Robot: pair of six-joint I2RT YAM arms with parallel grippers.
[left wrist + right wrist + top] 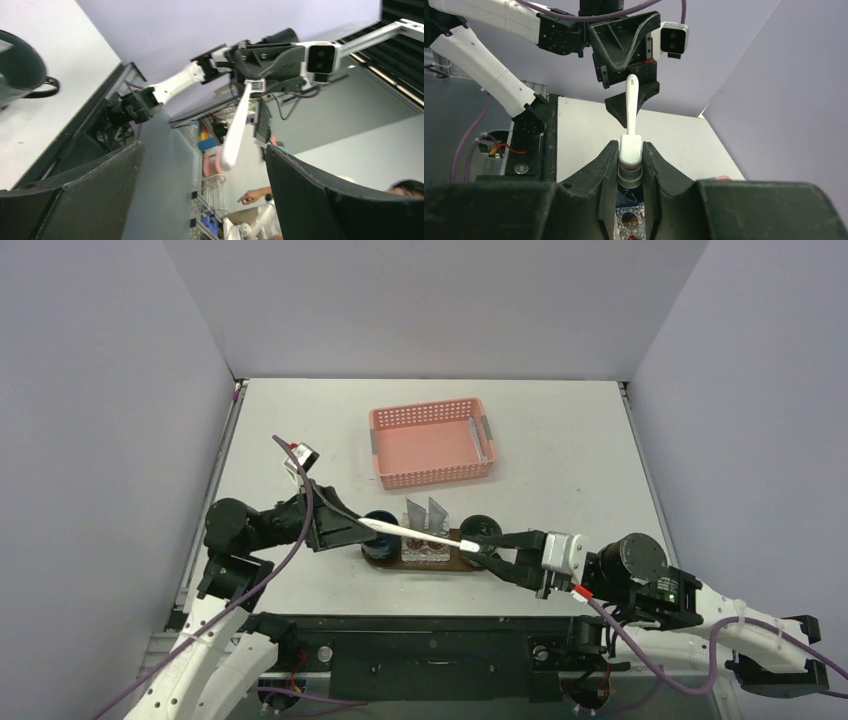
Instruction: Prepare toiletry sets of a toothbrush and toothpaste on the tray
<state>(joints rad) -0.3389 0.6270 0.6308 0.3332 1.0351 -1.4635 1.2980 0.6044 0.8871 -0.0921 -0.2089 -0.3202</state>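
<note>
A white toothbrush (420,535) hangs level above the dark brown oval tray (445,562). My right gripper (478,548) is shut on its head end, which shows plainly in the right wrist view (630,150). My left gripper (350,528) is open, and the toothbrush's thick handle end (235,130) lies between its spread fingers without touching them. A clear square holder (425,548) stands on the tray with two grey flat packets (426,512) upright in it. I cannot single out any toothpaste.
A pink perforated basket (432,445) sits farther back at the middle of the table. Two dark cups stand at the tray's ends, one on the left (378,525) and one on the right (482,527). Grey walls close in the left, right and back.
</note>
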